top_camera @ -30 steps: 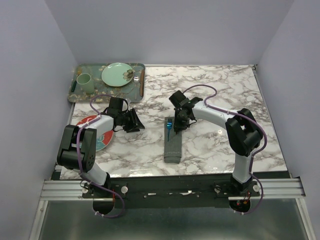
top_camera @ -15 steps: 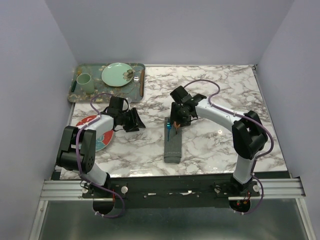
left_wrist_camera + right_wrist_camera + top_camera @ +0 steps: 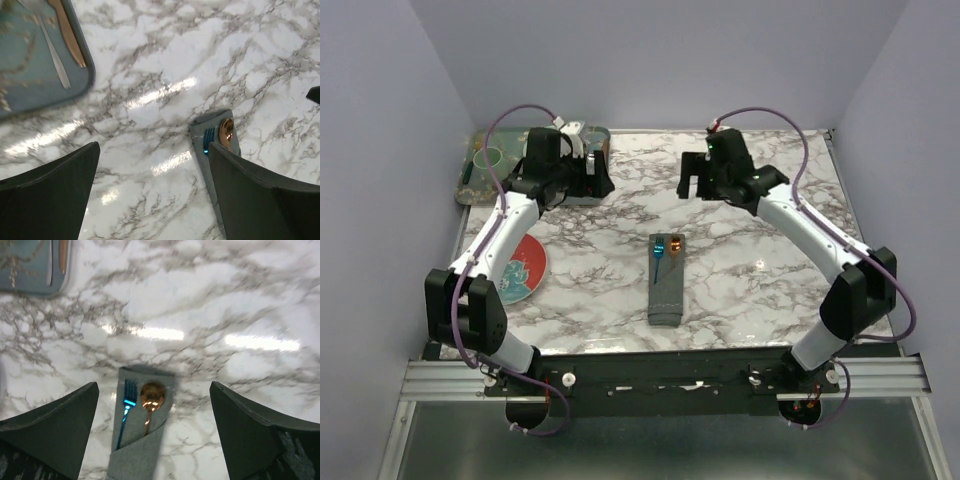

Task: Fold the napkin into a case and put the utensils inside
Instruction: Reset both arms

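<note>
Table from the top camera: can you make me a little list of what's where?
case: dark grey pouch, flat in the middle of the marble table
fork: blue, tucked in the case, prongs sticking out
spoon: copper, beside the fork, bowl sticking out
left gripper: open, empty, over the right end of the tray
right gripper: open, empty, past the case's far end
red plate: on the table's left side

Handle ends of the slim bright blue fork [image 3: 127, 400] and copper-coloured spoon [image 3: 152, 394] hidden inside the narrow dark grey cloth case [image 3: 135, 459], its lower end cut off at the bottom of the right wrist view; left arm [image 3: 505, 215] covers most of the patterned green tray [image 3: 468, 190].
</note>
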